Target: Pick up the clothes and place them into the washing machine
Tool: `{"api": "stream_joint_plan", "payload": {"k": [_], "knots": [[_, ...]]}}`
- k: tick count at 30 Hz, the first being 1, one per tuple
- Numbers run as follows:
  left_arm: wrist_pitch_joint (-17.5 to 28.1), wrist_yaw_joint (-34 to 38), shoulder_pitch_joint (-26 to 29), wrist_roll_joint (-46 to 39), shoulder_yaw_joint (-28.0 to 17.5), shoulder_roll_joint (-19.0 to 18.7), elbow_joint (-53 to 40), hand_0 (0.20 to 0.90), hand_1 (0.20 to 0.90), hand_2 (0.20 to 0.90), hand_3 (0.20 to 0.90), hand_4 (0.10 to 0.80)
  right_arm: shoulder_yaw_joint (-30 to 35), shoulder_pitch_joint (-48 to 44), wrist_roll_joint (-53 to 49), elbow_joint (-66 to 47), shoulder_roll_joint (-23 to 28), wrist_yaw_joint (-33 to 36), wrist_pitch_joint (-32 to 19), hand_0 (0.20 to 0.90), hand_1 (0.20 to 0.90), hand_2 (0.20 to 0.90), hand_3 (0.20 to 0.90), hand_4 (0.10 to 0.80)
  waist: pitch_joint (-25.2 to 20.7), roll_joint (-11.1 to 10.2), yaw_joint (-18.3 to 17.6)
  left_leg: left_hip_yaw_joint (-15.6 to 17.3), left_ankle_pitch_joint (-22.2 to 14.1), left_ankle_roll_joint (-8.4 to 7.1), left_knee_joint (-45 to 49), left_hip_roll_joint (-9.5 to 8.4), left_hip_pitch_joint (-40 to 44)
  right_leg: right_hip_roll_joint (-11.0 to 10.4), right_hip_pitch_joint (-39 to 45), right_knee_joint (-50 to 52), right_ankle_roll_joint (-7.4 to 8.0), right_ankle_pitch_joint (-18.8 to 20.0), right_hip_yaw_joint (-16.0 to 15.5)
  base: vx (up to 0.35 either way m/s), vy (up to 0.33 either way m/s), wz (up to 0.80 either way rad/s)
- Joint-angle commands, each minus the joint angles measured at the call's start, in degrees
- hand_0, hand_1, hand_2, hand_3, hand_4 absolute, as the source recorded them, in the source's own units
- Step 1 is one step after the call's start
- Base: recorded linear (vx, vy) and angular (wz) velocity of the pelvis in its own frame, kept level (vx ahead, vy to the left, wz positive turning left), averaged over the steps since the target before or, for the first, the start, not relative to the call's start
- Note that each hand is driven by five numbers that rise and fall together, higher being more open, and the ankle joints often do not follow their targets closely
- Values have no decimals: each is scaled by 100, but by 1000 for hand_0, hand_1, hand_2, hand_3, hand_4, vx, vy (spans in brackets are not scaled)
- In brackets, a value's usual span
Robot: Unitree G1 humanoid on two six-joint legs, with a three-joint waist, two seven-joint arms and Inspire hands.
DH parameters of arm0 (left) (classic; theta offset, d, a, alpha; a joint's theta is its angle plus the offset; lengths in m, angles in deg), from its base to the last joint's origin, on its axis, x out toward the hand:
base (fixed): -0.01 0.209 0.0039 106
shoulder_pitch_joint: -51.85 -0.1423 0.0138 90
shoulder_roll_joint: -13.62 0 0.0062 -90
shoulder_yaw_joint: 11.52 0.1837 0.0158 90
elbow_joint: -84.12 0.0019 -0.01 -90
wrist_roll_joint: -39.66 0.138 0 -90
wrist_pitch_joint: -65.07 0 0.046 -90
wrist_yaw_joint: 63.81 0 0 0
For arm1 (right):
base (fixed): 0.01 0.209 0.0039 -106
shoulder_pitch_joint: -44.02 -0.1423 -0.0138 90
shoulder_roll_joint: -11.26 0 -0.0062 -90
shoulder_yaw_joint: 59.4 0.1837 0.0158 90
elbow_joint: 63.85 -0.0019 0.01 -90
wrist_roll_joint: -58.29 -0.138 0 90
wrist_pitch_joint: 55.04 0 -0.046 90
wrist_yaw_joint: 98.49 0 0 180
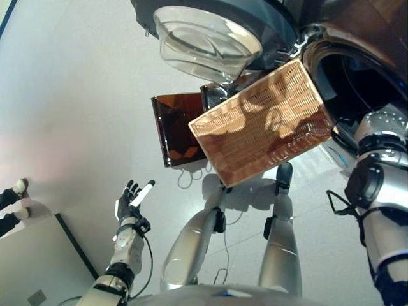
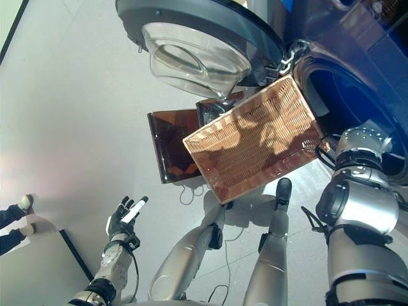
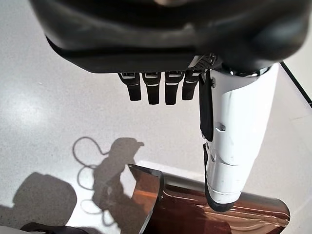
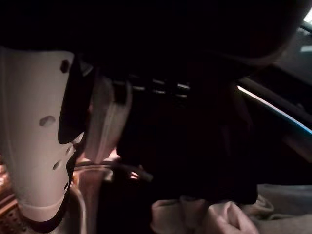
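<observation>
Pale clothes (image 4: 204,217) lie bunched in the dark washing machine drum (image 1: 357,83), just past the right hand (image 4: 44,146); that view is dim, and I cannot tell whether the fingers grip the cloth. The right arm reaches into the drum opening, beside a tilted wicker basket (image 1: 262,122) that looks empty. The round door (image 1: 210,32) stands open above. Well apart, the left hand (image 1: 131,203) hangs over the floor (image 1: 76,115), fingers straight, holding nothing
</observation>
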Motion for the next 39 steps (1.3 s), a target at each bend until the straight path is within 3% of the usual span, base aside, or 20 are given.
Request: {"api": "stream_joint_plan", "payload": {"k": [1,6,9,13,18,28,39], "knots": [[228,235,-201,79,-278,-511,220,900,900,900,900,800,-870,-326,712,-389,1206,33,-348,900,900,900,900,800,-444,253,160,-286,-135,-784,-85,72,263,518,175,611,-179,-571,-168,0,0,0],[244,265,-210,96,-331,-523,253,900,900,900,900,800,-879,-243,1064,-347,1205,276,-225,900,900,900,900,800,-468,218,173,-283,-135,-776,-85,80,274,525,211,593,-183,-569,-175,0,0,0],[254,276,-237,145,-334,-530,210,900,900,900,900,800,-1122,-156,1905,-131,1216,739,214,900,900,900,900,800,-465,189,190,-271,-133,-775,-85,78,289,523,224,597,-187,-559,-180,0,0,0],[292,371,-141,476,-345,-640,-22,900,900,900,900,800,-2289,49,5540,65,1251,2530,2276,900,900,900,900,800,-406,187,224,-273,-80,-766,-85,71,293,517,226,622,-203,-545,-174,-16,-18,2],[380,540,-25,579,-389,-582,-145,900,900,900,900,800,-2615,10,6980,116,1026,3215,3424,900,900,900,900,800,-410,188,287,-296,-46,-730,-85,70,257,517,204,608,-223,-519,-187,-15,-15,2],[458,574,53,759,-441,-340,-57,900,900,900,900,800,-2779,752,8713,-429,273,3564,4398,900,900,900,900,800,-439,158,329,-313,-49,-725,-85,56,244,517,237,556,-233,-504,-169,-1,3,-1],[428,682,147,1038,-421,-193,343,900,900,900,900,800,-3068,1392,9440,-792,-843,3438,4262,900,900,900,900,800,-456,61,318,-305,-49,-728,-85,79,267,490,283,512,-250,-484,-182,1,2,1]]}}
